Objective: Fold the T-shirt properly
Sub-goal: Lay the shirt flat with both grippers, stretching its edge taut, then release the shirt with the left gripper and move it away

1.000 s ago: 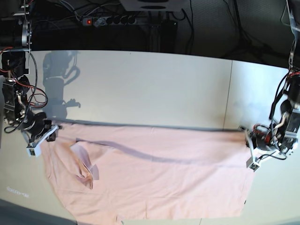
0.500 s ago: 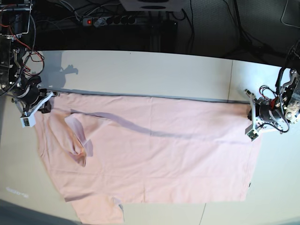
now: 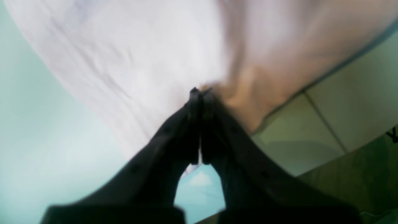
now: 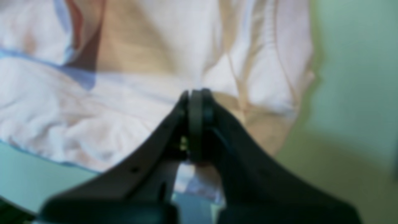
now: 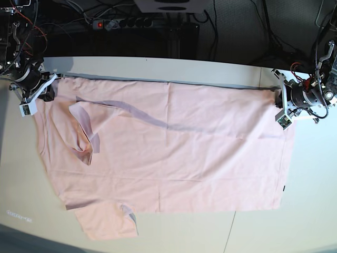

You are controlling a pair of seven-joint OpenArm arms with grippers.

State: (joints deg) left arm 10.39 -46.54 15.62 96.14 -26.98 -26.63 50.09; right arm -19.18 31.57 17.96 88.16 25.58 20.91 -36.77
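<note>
The pale pink T-shirt (image 5: pixel 174 153) lies spread across the white table (image 5: pixel 158 66), plain side up, with a sleeve flap folded over at the left and another sleeve at the lower left. My left gripper (image 5: pixel 279 105) is shut on the shirt's far right corner; the left wrist view shows its fingertips (image 3: pixel 199 93) pinching the cloth (image 3: pixel 140 62). My right gripper (image 5: pixel 44 89) is shut on the far left corner; the right wrist view shows its fingertips (image 4: pixel 196 96) closed on bunched fabric (image 4: pixel 124 102). The far edge is stretched taut between them.
A power strip (image 5: pixel 124 22) and cables lie on the dark floor behind the table. A table seam (image 5: pixel 259 79) runs near the right side. The shirt's lower left sleeve (image 5: pixel 105 224) lies near the table's front edge.
Both grippers have pulled the shirt's far edge toward the back of the table. The whole shirt slid with them, and its lower hem and sleeve now show on the table.
</note>
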